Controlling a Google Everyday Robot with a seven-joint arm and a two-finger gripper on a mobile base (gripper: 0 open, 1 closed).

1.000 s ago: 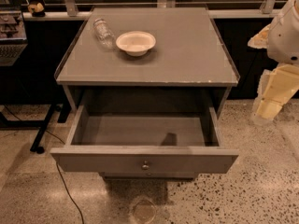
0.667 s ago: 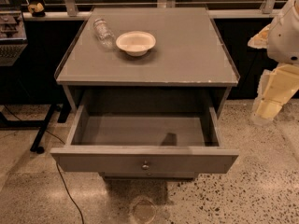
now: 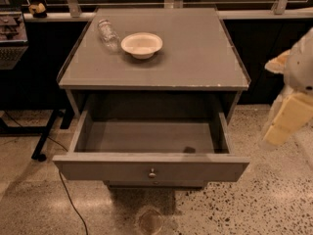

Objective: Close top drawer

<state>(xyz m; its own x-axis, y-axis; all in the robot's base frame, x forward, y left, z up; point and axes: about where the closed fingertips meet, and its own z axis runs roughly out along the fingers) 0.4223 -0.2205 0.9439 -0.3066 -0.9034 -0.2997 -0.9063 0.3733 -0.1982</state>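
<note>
Small change from the earlier frames: same drawer extension, arm at right now lower.

Grey cabinet (image 3: 195,58) centre frame, on speckled floor. Top drawer (image 3: 112,169) pulled far out toward the camera, interior bare, front panel well forward of the cabinet face. Task not yet done.

Pale arm (image 3: 303,62) at right edge, off to the side of the cabinet, apart from the drawer. Gripper (image 3: 286,124) taken as the cream-coloured lower end of that arm, out beyond the drawer's right front corner, not touching. Fully open. Nothing seen held.

White bowl (image 3: 142,44) on the cabinet top, rear left. Clear bottle (image 3: 107,33) lying on its side just beside the bowl, nearer the left edge. Small round knob (image 3: 152,172) at centre of the drawer front.

Risks, as judgement only:
- Skew and jam in the runners if pushed off-centre near the right corner. Safer contact close to the knob.
- Clipping the drawer's right side wall rather than the front panel, given the approach from the side.
- Jolted cabinet from a hard shove, with the bottle likely to roll toward the left edge and the bowl to slide.
- Gap left at the front if the push ends short.
</note>
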